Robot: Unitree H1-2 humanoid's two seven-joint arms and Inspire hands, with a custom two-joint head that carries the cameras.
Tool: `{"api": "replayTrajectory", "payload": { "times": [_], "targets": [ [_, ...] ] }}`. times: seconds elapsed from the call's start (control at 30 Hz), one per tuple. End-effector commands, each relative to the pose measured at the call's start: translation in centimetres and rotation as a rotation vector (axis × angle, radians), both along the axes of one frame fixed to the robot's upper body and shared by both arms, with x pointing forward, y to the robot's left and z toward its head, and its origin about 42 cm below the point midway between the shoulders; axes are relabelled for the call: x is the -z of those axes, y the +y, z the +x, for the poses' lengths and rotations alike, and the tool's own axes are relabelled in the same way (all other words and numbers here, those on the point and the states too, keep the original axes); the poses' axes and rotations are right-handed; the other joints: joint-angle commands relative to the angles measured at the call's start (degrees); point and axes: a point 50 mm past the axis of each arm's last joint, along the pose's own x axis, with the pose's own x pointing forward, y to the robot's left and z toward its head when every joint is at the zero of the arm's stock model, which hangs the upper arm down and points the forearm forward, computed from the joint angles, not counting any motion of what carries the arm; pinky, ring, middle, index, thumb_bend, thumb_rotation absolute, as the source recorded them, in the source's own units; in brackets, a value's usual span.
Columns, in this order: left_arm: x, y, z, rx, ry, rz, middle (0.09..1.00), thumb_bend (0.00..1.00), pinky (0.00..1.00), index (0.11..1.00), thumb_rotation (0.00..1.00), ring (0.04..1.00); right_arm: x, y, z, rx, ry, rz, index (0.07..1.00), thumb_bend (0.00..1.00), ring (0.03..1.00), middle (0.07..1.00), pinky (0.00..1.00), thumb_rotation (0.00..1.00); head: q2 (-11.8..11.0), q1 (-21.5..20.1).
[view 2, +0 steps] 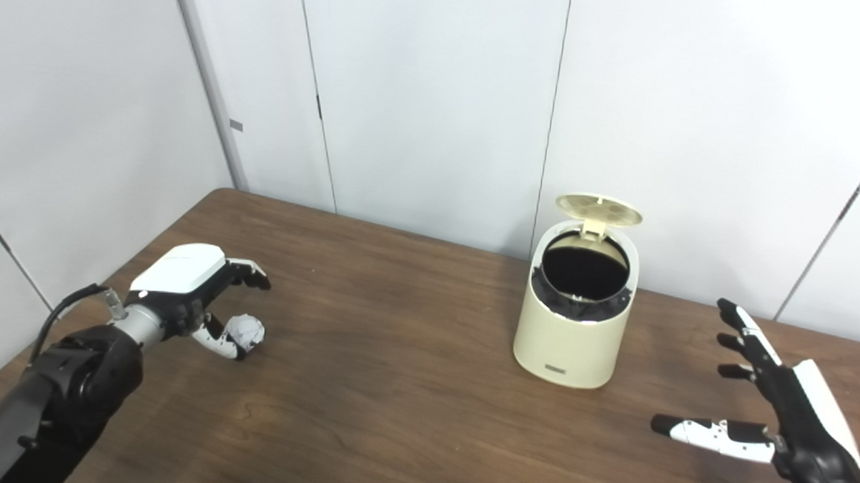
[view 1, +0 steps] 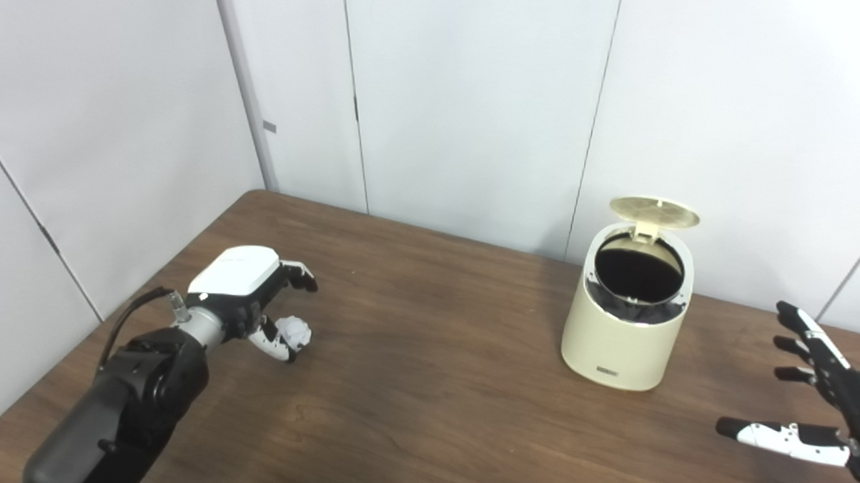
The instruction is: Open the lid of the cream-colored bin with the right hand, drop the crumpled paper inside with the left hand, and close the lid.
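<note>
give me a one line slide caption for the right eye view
Bin lid open, left robot hand reaching around crumpled paper, right robot hand spread open nearby.

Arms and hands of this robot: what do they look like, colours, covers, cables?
The left hand has a glossy white back plate, black fingers with white segments, a silver metal wrist and a bulky black forearm; a thin black cable loops beside the wrist. The right hand is black with white finger and thumb segments and a white back plate. No sleeves or readable markings.
</note>
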Motion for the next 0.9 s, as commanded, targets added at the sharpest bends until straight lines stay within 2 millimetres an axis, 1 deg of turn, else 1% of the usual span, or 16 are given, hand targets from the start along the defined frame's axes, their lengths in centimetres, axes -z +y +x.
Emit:
{"api": "replayTrajectory", "payload": {
  "times": [0.0, 0.1, 0.17, 0.23, 0.3, 0.43, 0.57, 0.87],
  "targets": [
    [-1.6, 0.5, 0.5, 0.002, -0.069, 0.068, 0.759, 0.91, 0.62, 0.729, 0.00, 0.733, -2.0, -0.1, 0.5, -0.017, -0.089, -0.010, 0.959, 0.85, 0.892, 0.948, 0.73, 0.23, 0.04, -0.06],
    [-1.1, 0.6, 0.8, -0.004, -0.062, 0.066, 0.748, 0.91, 0.59, 0.724, 0.00, 0.706, -2.1, -0.2, 0.5, -0.017, -0.087, -0.005, 0.959, 0.85, 0.897, 0.950, 0.74, 0.23, 0.18, -0.26],
    [-0.9, 0.4, 1.0, -0.014, -0.043, 0.038, 0.759, 0.88, 0.60, 0.733, 0.00, 0.717, -2.1, -0.1, 0.5, -0.013, -0.082, -0.004, 0.959, 0.85, 0.895, 0.952, 0.74, 0.21, 0.28, -0.36],
    [-0.6, 0.3, 1.2, -0.017, -0.034, 0.029, 0.757, 0.87, 0.59, 0.731, 0.00, 0.710, -2.2, -0.1, 0.5, -0.010, -0.081, -0.009, 0.959, 0.85, 0.891, 0.950, 0.74, 0.22, 0.40, -0.38],
    [-0.1, 0.6, 1.4, -0.022, -0.034, 0.016, 0.759, 0.87, 0.59, 0.734, 0.00, 0.706, -2.2, -0.1, 0.6, -0.007, -0.081, -0.018, 0.960, 0.85, 0.883, 0.946, 0.73, 0.23, 0.40, -0.42],
    [0.5, 0.4, 1.8, -0.028, -0.019, -0.009, 0.765, 0.86, 0.58, 0.737, 0.00, 0.704, -2.2, -0.1, 0.7, -0.004, -0.088, -0.035, 0.955, 0.86, 0.873, 0.943, 0.70, 0.24, 0.40, -0.46],
    [0.8, 0.4, 1.9, -0.030, -0.005, -0.012, 0.768, 0.85, 0.57, 0.745, 0.00, 0.708, -2.2, -0.1, 0.7, -0.005, -0.080, -0.027, 0.960, 0.86, 0.877, 0.948, 0.69, 0.25, 0.67, -0.42],
    [2.2, 0.6, 1.9, -0.035, 0.012, -0.025, 0.762, 0.84, 0.59, 0.743, 0.00, 0.708, -2.4, -0.2, 0.4, -0.004, -0.076, -0.015, 0.961, 0.84, 0.893, 0.953, 0.74, 0.24, 1.05, -0.66]
  ]
}}
